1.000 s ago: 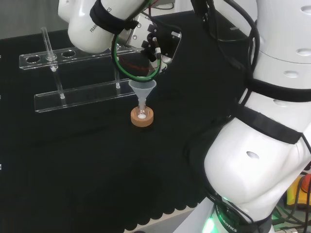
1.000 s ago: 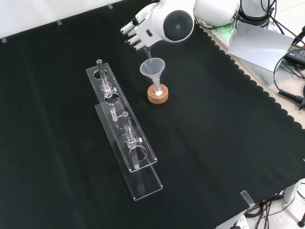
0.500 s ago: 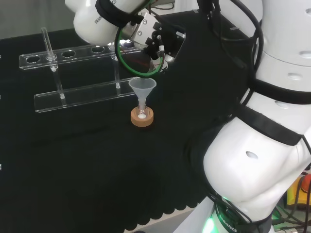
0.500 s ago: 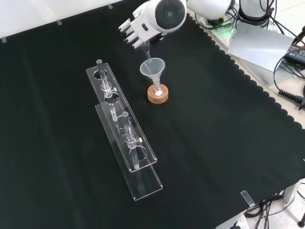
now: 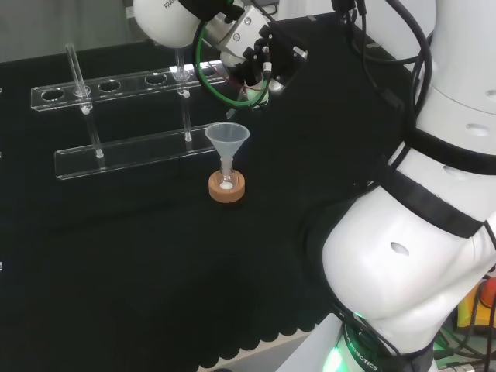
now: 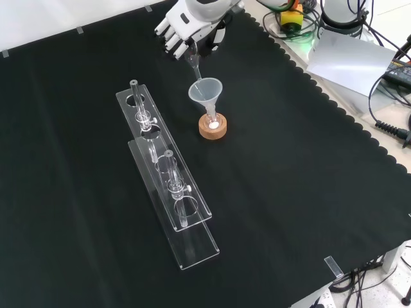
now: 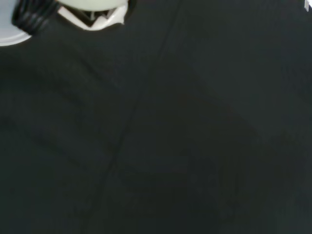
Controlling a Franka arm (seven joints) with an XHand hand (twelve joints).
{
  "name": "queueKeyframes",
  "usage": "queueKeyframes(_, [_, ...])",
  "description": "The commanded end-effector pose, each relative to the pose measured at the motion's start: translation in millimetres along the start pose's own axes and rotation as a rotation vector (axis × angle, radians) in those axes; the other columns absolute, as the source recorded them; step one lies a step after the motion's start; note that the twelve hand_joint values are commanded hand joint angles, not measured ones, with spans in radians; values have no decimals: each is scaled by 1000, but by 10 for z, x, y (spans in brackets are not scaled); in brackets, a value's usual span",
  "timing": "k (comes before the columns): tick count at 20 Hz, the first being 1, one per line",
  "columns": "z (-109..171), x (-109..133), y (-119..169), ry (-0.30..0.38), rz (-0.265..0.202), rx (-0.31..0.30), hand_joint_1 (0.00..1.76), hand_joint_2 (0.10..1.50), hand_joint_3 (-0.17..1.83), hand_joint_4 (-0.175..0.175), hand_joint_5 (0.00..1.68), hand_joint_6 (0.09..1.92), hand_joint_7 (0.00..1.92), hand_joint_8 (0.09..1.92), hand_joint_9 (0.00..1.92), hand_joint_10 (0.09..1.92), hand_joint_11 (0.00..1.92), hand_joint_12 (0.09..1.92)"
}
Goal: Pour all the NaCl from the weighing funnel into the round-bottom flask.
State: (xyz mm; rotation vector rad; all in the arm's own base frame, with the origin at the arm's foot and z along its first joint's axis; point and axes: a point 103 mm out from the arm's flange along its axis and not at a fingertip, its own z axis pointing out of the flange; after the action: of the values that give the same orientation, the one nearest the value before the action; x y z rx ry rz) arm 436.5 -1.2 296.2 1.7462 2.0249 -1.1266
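A small round-bottom flask (image 6: 210, 122) sits in a cork ring (image 6: 212, 133) near the middle of the cloth, with white powder at its bottom. A clear plastic funnel (image 6: 205, 91) stands in its neck. The hand (image 6: 180, 29) hangs above and behind the funnel, fingers curled round a clear weighing funnel (image 6: 193, 63) whose stem points down toward the funnel's mouth without touching it. In the head view the hand (image 5: 267, 56) is up and right of the funnel (image 5: 227, 140), which stands over the flask (image 5: 226, 184) in the cork ring (image 5: 227, 194).
A long clear acrylic rack (image 6: 170, 192) with glass tubes lies left of the flask in the front view; in the head view the rack (image 5: 116, 151) is behind it. A tall tube (image 5: 77, 74) stands in it. The arm's white links (image 5: 418, 232) fill the head view's right.
The hand with the weighing funnel has turned somewhat but barely moved from its place above the plastic funnel. Flask, funnel and rack have stayed put.
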Motion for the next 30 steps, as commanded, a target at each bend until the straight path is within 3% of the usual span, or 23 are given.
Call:
queueKeyframes(1, [101,-68,14,109,-6,-10,1064,700,745,175,1086,1036,610,653,847,520,458,1275])
queueKeyframes(6, [170,-116,33,184,-11,-16,1064,701,744,175,1086,1037,610,653,847,520,457,1276])
queueKeyframes(19, [210,-193,39,204,-1,-23,1065,701,743,175,1085,1038,609,654,846,521,455,1278])
queueKeyframes(30, [311,-293,67,305,8,-24,1065,701,743,175,1085,1038,608,655,846,522,454,1279])
